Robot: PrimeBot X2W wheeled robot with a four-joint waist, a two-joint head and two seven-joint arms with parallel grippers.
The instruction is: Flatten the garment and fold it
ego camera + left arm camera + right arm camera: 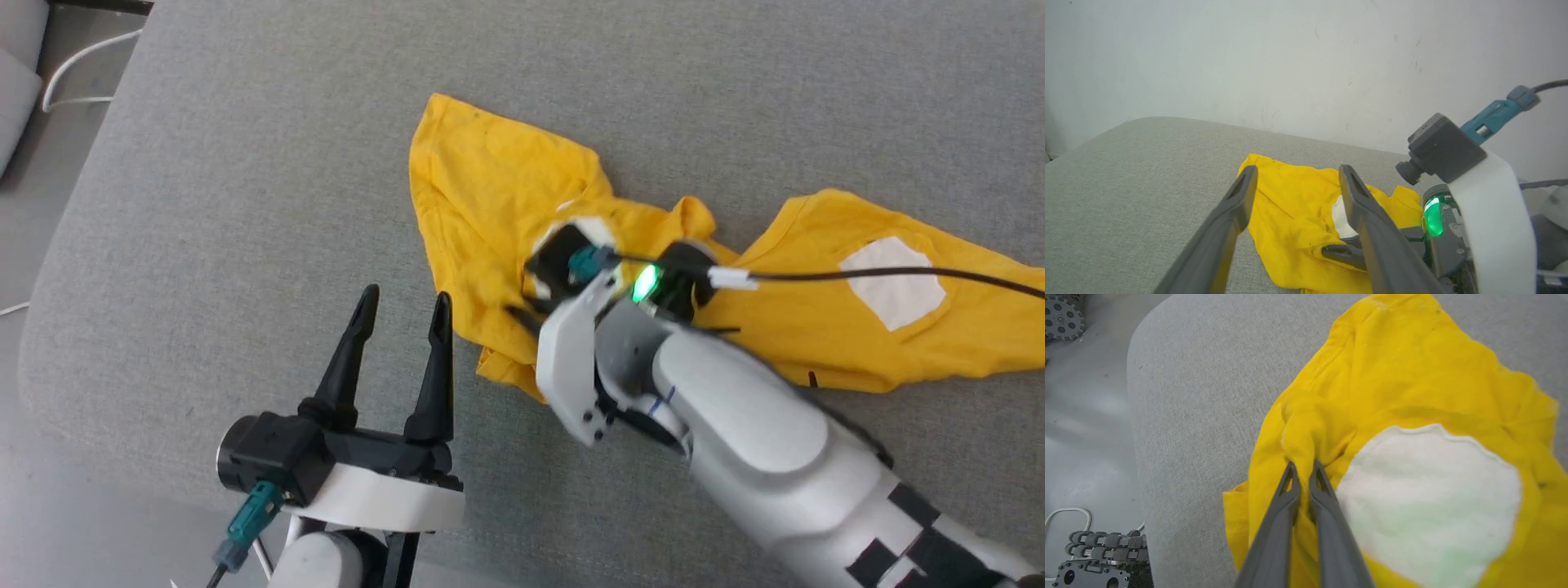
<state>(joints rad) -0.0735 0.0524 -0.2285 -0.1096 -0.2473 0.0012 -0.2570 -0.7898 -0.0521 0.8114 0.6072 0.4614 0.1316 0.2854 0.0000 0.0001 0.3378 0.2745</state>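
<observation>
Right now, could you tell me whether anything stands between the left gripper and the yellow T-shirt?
Nothing visible does. The open left gripper points toward the T-shirt, with just bare grey cushion between them. The right gripper is shut on a fold of the shirt, to the right of that path.

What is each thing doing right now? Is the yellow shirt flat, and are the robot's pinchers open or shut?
Bright yellow cloth T-shirt with white patches, crumpled on the grey fabric surface, not folded.
Left gripper with two long dark fingers, open, holding nothing.
Right gripper, shut on a pinched-up fold of the T-shirt.
Green light on the right wrist, lit.
</observation>
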